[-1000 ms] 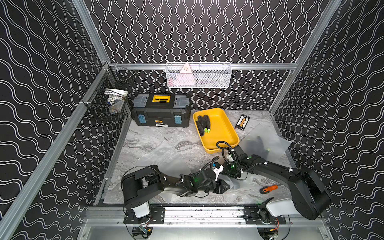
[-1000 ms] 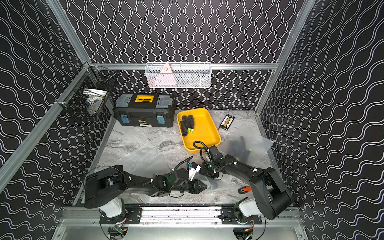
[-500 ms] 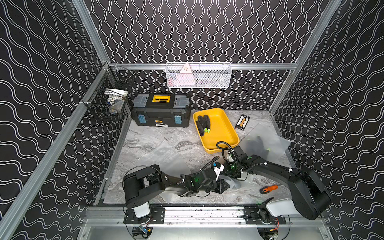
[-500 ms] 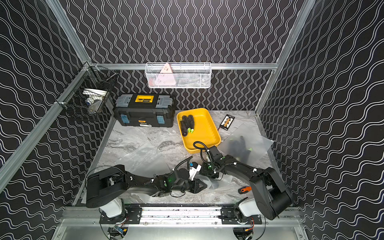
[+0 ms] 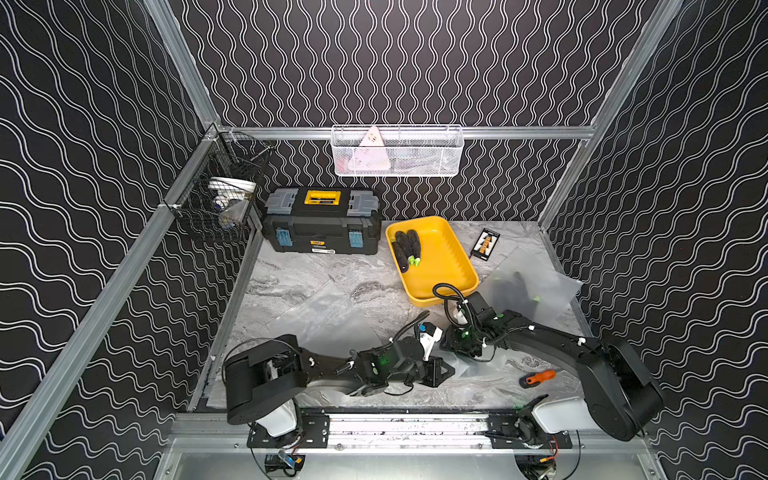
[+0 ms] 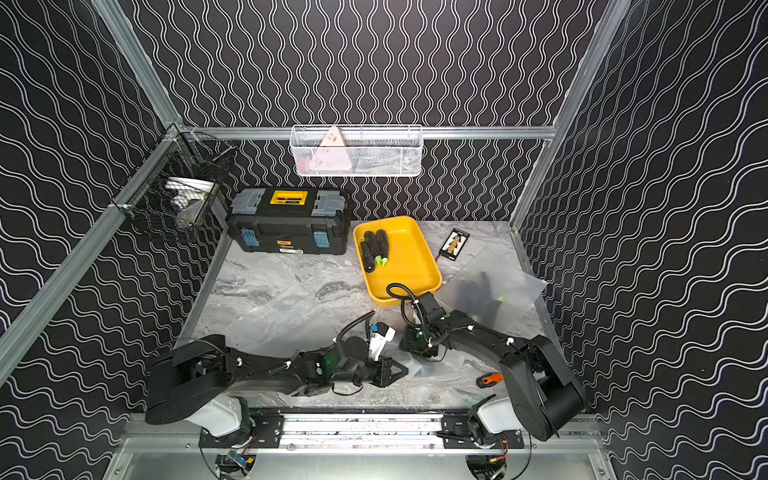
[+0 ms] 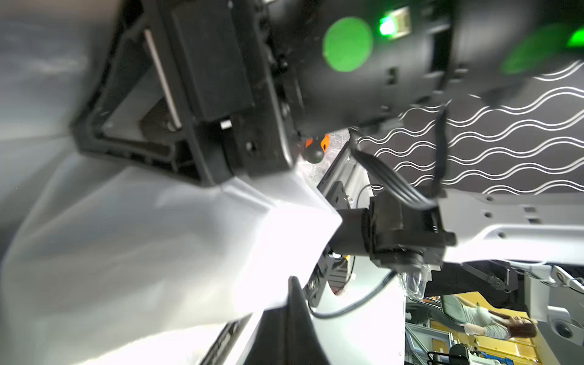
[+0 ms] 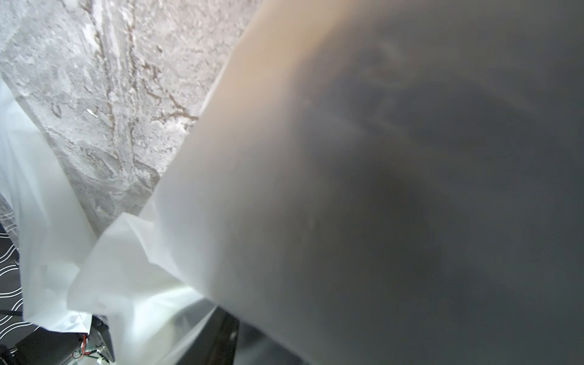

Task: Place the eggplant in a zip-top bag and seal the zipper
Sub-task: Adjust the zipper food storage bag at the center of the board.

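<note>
Eggplants [image 5: 402,251] dark purple, green-stemmed

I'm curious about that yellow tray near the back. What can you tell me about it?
The yellow tray is shallow and rectangular, plastic by its look, with rounded corners and a raised rim. It sits flat on the marbled tabletop, skewed to the walls. Dark eggplants with green stems lie together at its far end; the rest looks bare.
</note>
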{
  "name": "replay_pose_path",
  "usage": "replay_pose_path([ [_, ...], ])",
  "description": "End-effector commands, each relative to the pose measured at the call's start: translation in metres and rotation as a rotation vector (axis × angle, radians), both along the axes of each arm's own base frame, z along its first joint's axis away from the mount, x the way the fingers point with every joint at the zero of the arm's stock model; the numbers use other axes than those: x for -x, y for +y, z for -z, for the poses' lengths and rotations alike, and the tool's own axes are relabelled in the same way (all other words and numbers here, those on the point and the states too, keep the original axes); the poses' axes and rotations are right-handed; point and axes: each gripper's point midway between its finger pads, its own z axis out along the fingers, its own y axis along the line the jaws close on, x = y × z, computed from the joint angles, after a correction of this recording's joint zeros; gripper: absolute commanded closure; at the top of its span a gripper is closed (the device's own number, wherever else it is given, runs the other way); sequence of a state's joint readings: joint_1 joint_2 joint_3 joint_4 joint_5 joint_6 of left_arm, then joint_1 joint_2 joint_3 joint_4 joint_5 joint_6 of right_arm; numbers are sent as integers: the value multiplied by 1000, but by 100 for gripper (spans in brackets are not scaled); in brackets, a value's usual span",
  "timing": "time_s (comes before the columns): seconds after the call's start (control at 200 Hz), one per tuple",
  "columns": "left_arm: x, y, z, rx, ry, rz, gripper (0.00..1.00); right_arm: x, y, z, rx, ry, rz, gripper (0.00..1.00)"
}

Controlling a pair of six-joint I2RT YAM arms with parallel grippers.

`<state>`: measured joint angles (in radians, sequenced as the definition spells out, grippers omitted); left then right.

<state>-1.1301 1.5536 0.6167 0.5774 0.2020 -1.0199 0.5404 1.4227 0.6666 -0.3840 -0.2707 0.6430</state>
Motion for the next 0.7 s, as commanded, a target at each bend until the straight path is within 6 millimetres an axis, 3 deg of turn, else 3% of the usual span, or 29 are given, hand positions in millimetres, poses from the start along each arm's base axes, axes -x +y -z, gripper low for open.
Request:
replay_pose_path([
  [0.0,2,8,-5,2,8,-13,100,-4,-3,1,22,-9,16,56],
  [0.345,26,35,2,-85,53,47,100,-9,-4,-4,38,-25,15,55],
  [0.55,41,50,22,-237,107,112,100,-18,1,-33,0,-100,-2,53],
  [0.696,29,64,20,-270,116,72,63,-17,3,-51,-19,-128,-30,53],
])
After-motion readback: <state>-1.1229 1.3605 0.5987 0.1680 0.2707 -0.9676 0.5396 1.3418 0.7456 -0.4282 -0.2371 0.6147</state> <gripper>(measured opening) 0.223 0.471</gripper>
